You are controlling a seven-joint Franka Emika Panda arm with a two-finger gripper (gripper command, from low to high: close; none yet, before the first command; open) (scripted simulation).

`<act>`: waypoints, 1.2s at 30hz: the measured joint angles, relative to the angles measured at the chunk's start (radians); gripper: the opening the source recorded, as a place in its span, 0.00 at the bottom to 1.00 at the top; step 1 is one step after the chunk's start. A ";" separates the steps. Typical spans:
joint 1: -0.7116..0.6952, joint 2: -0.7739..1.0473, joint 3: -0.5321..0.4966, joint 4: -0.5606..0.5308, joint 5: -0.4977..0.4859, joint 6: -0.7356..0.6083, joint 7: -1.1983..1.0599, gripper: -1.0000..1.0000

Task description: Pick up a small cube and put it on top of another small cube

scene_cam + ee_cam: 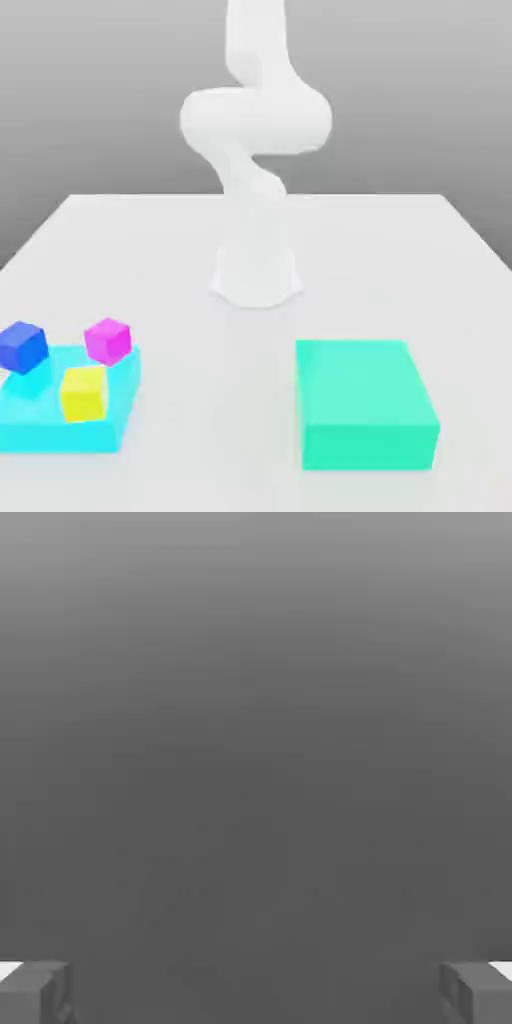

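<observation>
My gripper (256, 992) is spread wide, nothing between the fingers; in the hand view the two fingertips (35, 992) sit at opposite edges with plain grey between them; arm (255, 120) stands folded above its base at the middle of the white table (400, 250); magenta-pink cube (108, 340) sits at the back right corner of the cyan tray (90, 432), on the exterior view's left; blue cube (23, 347) is at the tray's back left, apart from the pink one; yellow cube (84, 392) is in the tray in front of the pink cube, just beside it, whether touching I can't tell; all three cubes lie separately, none stacked; teal block (366, 402) lies on the table on the exterior view's right, well apart from the tray.
</observation>
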 joint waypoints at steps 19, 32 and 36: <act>0.205 0.695 0.112 0.149 -0.054 0.118 -0.343 0.50; 0.322 1.173 0.191 0.252 -0.155 0.193 -0.532 0.50; 0.355 1.318 0.173 0.285 -0.192 0.275 -0.532 0.50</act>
